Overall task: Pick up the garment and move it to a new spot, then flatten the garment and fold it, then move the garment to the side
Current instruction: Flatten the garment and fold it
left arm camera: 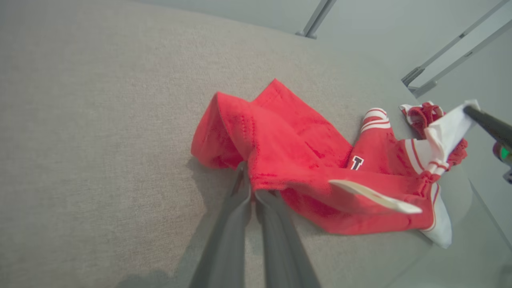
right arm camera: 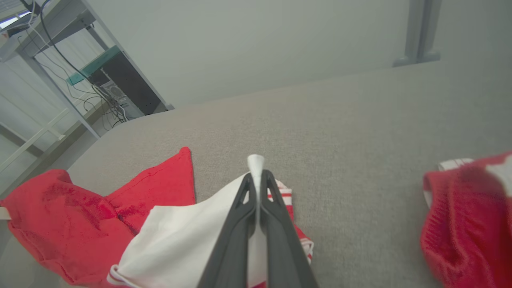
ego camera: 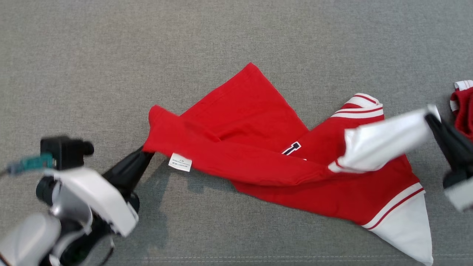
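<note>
The garment (ego camera: 258,122) is a red jersey with white sleeves and striped trim, lying crumpled on the grey surface. My left gripper (ego camera: 147,150) reaches in from the lower left and is shut on the garment's red left corner, lifting it slightly; the left wrist view shows the same pinch (left arm camera: 251,188) on the red hem (left arm camera: 224,132). My right gripper (ego camera: 430,118) comes in from the right edge, shut on the tip of a white sleeve (ego camera: 384,142) held above the cloth. Seen from the right wrist, its fingers (right arm camera: 256,176) clamp that sleeve (right arm camera: 180,240), with the red body (right arm camera: 80,216) at left.
A second red and white garment (ego camera: 463,107) lies bunched at the right edge, close to my right gripper, also seen in the right wrist view (right arm camera: 464,224). Bare grey fabric (ego camera: 111,55) stretches to the left and behind. Metal frame legs (left arm camera: 316,18) and a cabled shelf (right arm camera: 100,76) stand beyond the surface.
</note>
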{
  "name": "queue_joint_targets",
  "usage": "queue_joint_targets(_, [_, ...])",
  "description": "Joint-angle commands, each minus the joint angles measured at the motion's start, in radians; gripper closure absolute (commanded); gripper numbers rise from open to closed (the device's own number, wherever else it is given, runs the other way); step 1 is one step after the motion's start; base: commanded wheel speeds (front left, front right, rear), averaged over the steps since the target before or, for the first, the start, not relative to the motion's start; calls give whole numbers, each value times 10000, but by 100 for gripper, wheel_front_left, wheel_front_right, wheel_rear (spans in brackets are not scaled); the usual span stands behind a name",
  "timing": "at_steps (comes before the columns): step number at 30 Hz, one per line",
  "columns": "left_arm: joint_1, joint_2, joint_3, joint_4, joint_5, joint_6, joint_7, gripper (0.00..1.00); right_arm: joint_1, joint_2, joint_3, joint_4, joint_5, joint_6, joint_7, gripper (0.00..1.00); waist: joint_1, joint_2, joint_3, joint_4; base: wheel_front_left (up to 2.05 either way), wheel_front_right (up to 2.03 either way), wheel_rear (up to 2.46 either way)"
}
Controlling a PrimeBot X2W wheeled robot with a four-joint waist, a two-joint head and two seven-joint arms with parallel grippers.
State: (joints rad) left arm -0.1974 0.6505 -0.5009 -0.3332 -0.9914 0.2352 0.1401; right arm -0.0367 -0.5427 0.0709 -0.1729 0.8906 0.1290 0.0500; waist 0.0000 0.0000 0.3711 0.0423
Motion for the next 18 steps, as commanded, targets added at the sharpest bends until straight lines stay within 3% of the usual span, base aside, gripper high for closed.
queue_joint_targets(1, [-1565,540,422,233,-694,-554,1016,100,-2093,-613,527,99,-77,17,948,100,0,0,60,-164,0,0,0])
queue_joint_targets(3, [-3608,623,562,1513,-1539,-1085,2583,100,-5129,-604,1400,1477,-565,17,1950,100,0,0,-16,-290,0,0,0])
queue_joint_targets(5, [-6238,403,832,3493,-1595,-1068,3428,100,-8440,-523,2419,2993,-1587,17,2326,100,0,0,-265,-331,0,0,0])
queue_joint_targets(8, [-9780,26,795,6072,-229,-1022,3048,100,-12631,497,2487,5465,-2651,17,931,100,0,0,-785,-466,0,0,0])
queue_joint_targets(10, [-11388,-289,515,7059,625,-1340,2451,100,-14449,976,2788,6701,-3284,17,-48,100,0,0,-1073,-502,0,0,0])
queue_joint_targets(14, [-12646,-812,78,7750,1171,-2161,1854,100,-16095,1151,4354,7811,-3210,17,-407,100,0,0,-1010,-381,0,0,0])
queue_joint_targets(18, [-11316,-935,-133,7649,1181,-2534,933,100,-15373,615,5934,7453,-1849,17,-493,100,0,0,-741,-225,0,0,0])
